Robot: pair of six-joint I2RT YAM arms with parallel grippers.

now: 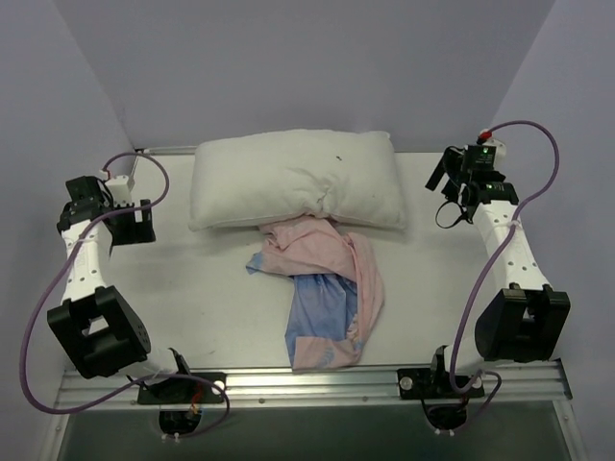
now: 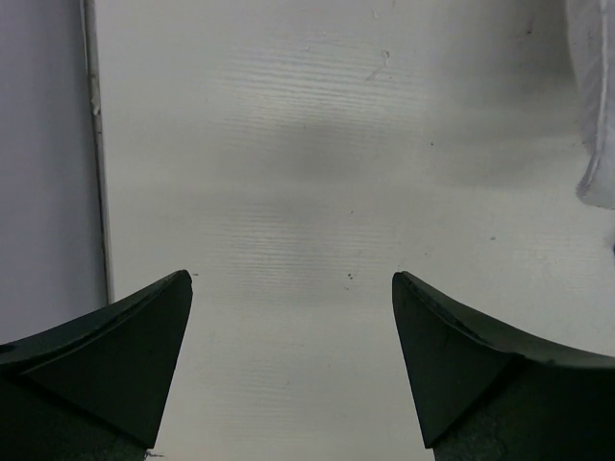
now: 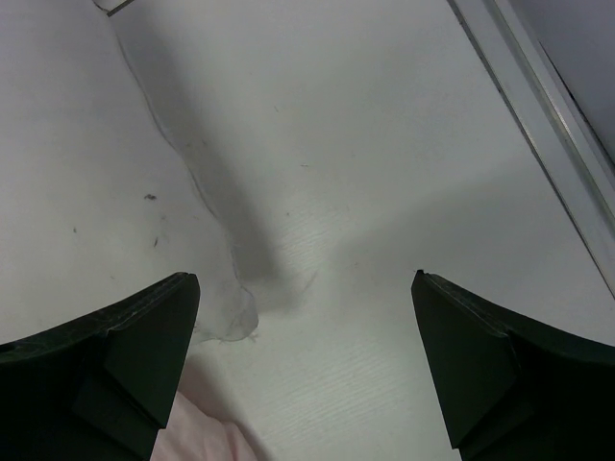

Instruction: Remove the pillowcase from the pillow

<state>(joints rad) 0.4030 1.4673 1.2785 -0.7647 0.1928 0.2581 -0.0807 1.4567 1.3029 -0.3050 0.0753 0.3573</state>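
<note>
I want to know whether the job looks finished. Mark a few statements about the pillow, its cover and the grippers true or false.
1. The pillow lies bare, outside the pillowcase. True.
2. The left gripper holds the pillowcase. False: it is open and empty, over bare table.
3. The right gripper is open. True.
4. The pillowcase lies folded flat. False: it is crumpled, against the pillow's near edge.

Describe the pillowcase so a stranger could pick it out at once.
On the white table, a plump white pillow lies near the far edge. Against its near side lies the pillowcase in a crumpled heap. It alone is coloured: pale pink with a blue patch.
</note>
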